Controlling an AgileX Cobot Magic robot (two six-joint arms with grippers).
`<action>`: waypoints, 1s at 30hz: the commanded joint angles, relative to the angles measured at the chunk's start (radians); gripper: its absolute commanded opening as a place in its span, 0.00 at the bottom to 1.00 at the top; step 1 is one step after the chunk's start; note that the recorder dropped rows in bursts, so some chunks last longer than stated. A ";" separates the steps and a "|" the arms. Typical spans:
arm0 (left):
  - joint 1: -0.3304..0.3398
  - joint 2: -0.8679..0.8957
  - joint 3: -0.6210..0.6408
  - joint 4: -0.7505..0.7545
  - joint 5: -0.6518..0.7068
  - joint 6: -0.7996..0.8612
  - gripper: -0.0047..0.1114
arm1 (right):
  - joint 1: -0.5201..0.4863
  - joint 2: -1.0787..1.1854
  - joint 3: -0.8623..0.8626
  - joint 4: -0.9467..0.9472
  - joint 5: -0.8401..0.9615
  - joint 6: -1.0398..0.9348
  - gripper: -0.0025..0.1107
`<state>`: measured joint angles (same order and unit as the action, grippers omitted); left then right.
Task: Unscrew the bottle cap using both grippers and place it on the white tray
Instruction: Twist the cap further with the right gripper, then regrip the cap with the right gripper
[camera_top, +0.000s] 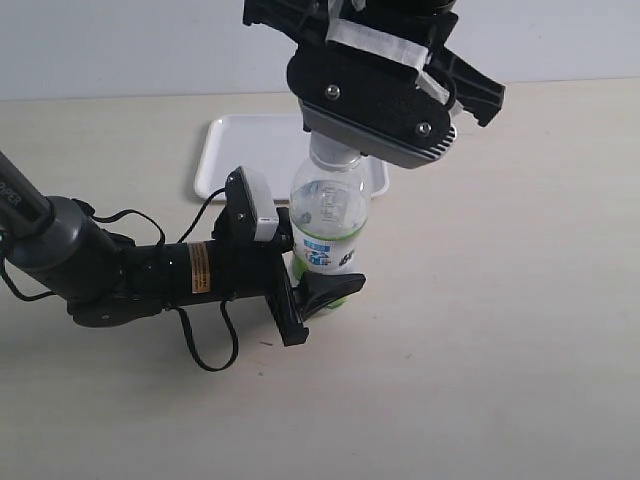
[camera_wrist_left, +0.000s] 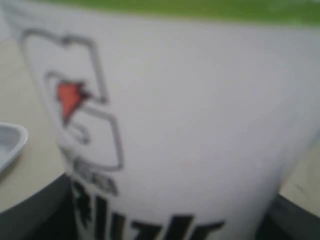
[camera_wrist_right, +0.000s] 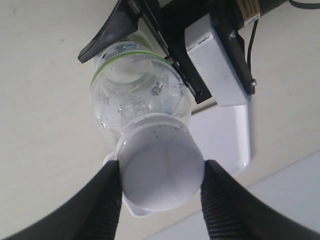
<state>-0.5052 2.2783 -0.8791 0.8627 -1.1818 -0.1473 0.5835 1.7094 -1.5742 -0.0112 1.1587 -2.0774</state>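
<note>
Seemingly right hand clasps bottle cap

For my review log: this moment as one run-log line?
left gripper: shut on bottle | right gripper: shut on bottle cap | cap: on bottle | white tray: no cap

We're jammed right against the bottle, its blurred white label with a red mark, black lettering and green band filling our view, tray corner showing past it.

Bright, even light and faint shadows; the bottle fills the left wrist view, badly out of focus.
</note>
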 joint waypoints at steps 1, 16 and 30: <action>-0.004 -0.010 -0.005 -0.005 -0.023 -0.014 0.05 | 0.003 0.001 0.000 -0.016 -0.004 0.024 0.13; -0.004 -0.010 -0.005 -0.014 -0.025 0.014 0.05 | 0.003 0.001 0.000 0.005 -0.008 1.157 0.71; -0.004 -0.010 -0.005 -0.014 -0.025 0.014 0.05 | 0.003 0.001 0.000 0.011 0.039 1.932 0.71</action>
<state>-0.5052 2.2783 -0.8791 0.8609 -1.1818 -0.1396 0.5835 1.7094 -1.5742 0.0000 1.1963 -0.2251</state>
